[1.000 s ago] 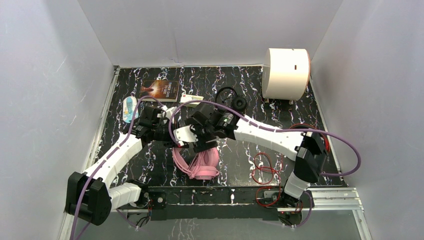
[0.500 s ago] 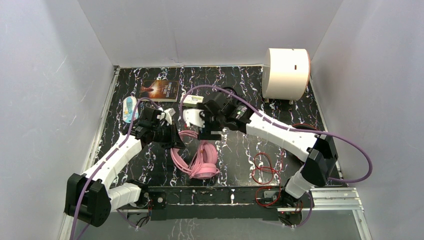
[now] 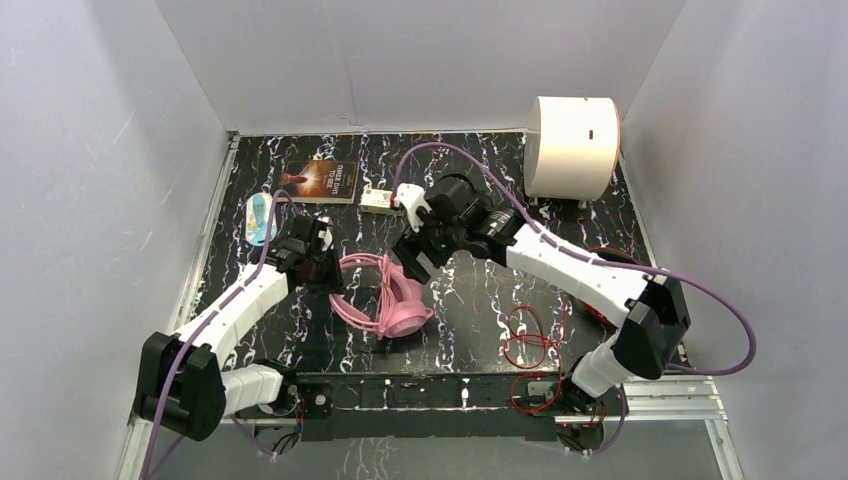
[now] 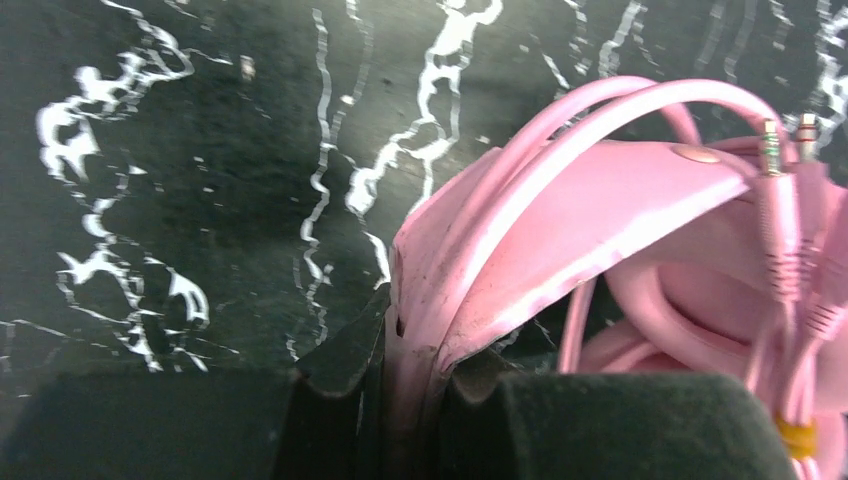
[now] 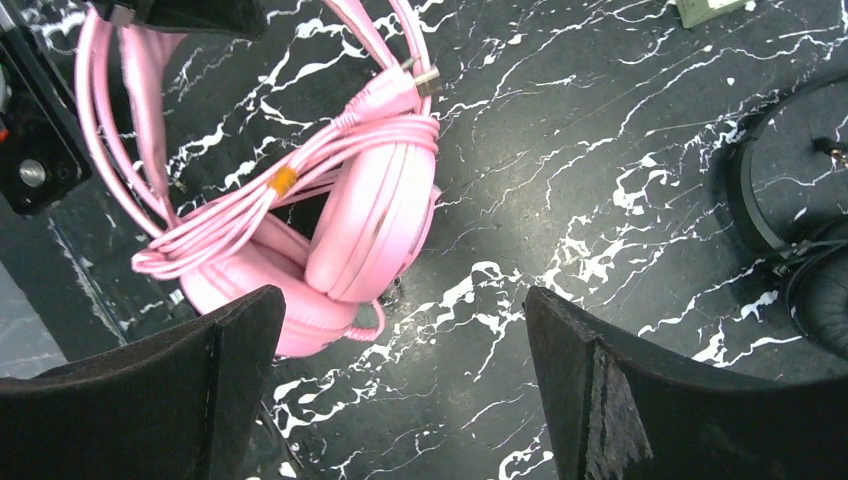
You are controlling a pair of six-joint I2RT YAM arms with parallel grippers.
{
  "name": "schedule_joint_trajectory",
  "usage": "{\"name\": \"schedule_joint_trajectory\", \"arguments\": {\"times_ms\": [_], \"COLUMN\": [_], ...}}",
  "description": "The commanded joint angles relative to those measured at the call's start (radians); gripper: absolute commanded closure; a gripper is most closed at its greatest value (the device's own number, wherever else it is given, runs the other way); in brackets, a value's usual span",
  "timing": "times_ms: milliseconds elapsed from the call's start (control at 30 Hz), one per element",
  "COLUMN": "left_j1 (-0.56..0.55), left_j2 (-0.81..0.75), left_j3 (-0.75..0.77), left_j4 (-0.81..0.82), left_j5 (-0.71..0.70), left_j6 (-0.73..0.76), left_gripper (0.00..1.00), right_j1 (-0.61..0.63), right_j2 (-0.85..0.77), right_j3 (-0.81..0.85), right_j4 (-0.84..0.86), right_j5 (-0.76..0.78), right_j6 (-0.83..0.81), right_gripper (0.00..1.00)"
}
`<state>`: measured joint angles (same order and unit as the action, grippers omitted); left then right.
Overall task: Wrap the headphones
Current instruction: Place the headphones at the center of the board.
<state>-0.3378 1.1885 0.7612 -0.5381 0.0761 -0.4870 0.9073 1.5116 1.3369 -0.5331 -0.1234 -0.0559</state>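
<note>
My left hand [image 4: 410,400] is pinching the headband [image 4: 600,200] of the pink headphones [image 3: 385,295], fingers clamped tight on it. The ear cups [image 5: 370,220] are resting on the table [image 3: 480,305] between my arms, with the cable bundled over them. My right hand [image 5: 400,335] is hovering spread wide, gripping nothing. The black headphones [image 5: 790,230] are running off the frame edge. My right arm is mostly covering the headset of the red cable [image 3: 528,340].
</note>
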Motion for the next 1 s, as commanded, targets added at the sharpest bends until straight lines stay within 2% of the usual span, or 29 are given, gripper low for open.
{"name": "schedule_joint_trajectory", "arguments": {"times_ms": [0,233,333,467,533,600,667,767,800,933,967], "left_j1": [0.009,0.015,0.027,0.031,0.031,0.031,0.031,0.031,0.031,0.031,0.031], "left_j2": [0.045,0.193,0.256,0.287,0.230,0.165,0.061,0.019,0.011,-0.041,-0.064], "left_j3": [-0.010,-0.003,-0.006,0.041,0.053,0.070,0.131,0.165,0.178,0.216,0.215], "left_j4": [0.020,0.021,0.047,-0.047,-0.086,-0.129,-0.222,-0.243,-0.255,-0.291,-0.295], "left_j5": [-0.184,-0.220,-0.287,-0.366,-0.380,-0.391,-0.444,-0.460,-0.457,-0.334,-0.283], "left_j6": [0.023,-0.020,-0.045,-0.111,-0.130,-0.144,-0.158,-0.150,-0.147,-0.128,-0.138], "left_gripper": [1.00,0.90,0.84,0.58,0.44,0.19,0.09,0.07,0.03,0.02,0.04], "right_j1": [-0.046,-0.125,-0.153,-0.202,-0.210,-0.217,-0.239,-0.254,-0.256,-0.268,-0.268], "right_j2": [-0.065,-0.108,-0.166,-0.221,-0.239,-0.251,-0.231,-0.210,-0.204,-0.202,-0.207], "right_j3": [-0.018,-0.092,-0.133,-0.148,-0.128,-0.125,-0.108,-0.097,-0.094,-0.076,-0.072], "right_j4": [0.065,0.102,0.098,0.045,0.014,0.004,-0.029,-0.061,-0.074,-0.117,-0.120], "right_j5": [-0.040,-0.057,-0.034,0.009,0.025,0.037,0.074,0.068,0.068,0.084,0.081], "right_j6": [0.097,0.154,0.138,0.159,0.159,0.162,0.188,0.189,0.185,0.174,0.173], "right_gripper": [0.01,0.01,0.01,0.01,0.01,0.01,0.01,0.01,0.02,0.01,0.01]}}
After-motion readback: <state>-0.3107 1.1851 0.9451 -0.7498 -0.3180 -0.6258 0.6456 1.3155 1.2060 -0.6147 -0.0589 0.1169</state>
